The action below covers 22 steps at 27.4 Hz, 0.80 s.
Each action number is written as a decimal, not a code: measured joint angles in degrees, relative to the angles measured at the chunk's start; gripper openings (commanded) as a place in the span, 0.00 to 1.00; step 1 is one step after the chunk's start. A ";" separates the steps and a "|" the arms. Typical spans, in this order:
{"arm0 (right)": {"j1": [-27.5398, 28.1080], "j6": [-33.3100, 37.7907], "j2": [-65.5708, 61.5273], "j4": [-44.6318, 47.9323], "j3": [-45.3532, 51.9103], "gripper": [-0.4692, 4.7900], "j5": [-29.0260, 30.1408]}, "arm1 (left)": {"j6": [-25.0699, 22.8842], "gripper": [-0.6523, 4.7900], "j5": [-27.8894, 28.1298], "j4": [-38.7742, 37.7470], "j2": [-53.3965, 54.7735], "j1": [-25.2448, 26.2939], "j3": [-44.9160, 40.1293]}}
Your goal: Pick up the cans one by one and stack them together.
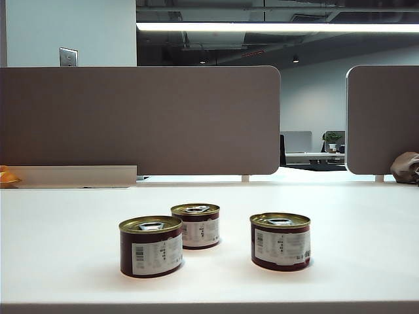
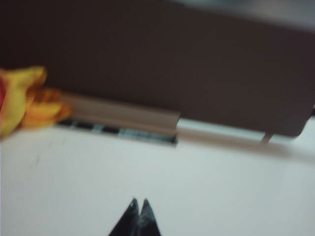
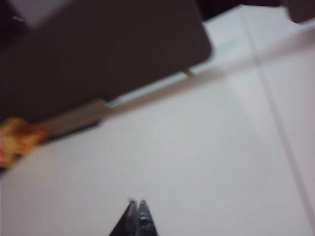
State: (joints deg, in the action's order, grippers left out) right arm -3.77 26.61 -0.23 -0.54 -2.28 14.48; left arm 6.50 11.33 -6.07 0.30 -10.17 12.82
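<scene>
Nearest the exterior camera stands 1 short round tin with dark maroon sides, white barcode label and gold pull-tab lid, the front-left can (image 1: 150, 246), upright on the white desk (image 1: 59, 261). Just behind it and almost touching is the middle can (image 1: 196, 226); the right can (image 1: 280, 241) stands apart from both. None is stacked, so the first pick is not yet made.

Neither arm shows in the exterior view. In its wrist view the left gripper (image 2: 138, 202) has its dark fingers pressed together over bare desk, with a yellow-orange object (image 2: 24, 101) and the brown divider panel (image 2: 197, 73) beyond. The right gripper (image 3: 136, 202) is likewise closed, over empty desk.

No can shows in either wrist view. To pick well, 1 gripper should probably open wide first, come down over the isolated right can and close on its sides below the rim, avoiding the crowded pair.
</scene>
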 measured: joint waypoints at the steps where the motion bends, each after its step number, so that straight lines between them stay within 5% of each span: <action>1: 0.00 1.09 0.04 0.94 -1.25 0.09 1.81 | 0.00 0.11 -1.09 0.52 -0.07 0.00 1.97; 10: -0.17 17.00 0.11 14.99 -4.74 0.12 16.72 | -1.86 0.11 -18.21 -3.30 -0.07 0.00 16.20; 14: -0.17 17.97 0.11 15.74 -6.78 0.08 21.81 | -4.35 0.11 -20.33 -11.06 -0.07 0.00 21.14; 18: -0.15 12.83 0.11 13.44 -11.39 0.08 23.96 | -7.50 0.11 -20.13 -23.69 0.20 0.00 26.91; 22: -0.15 -1.55 0.00 0.00 -18.75 0.08 22.38 | -9.94 0.11 -18.91 -31.58 1.66 0.00 29.97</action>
State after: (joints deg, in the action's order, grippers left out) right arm -3.92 25.06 -0.23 -0.54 -21.04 36.86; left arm -3.44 -7.57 -37.65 1.96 -10.17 42.78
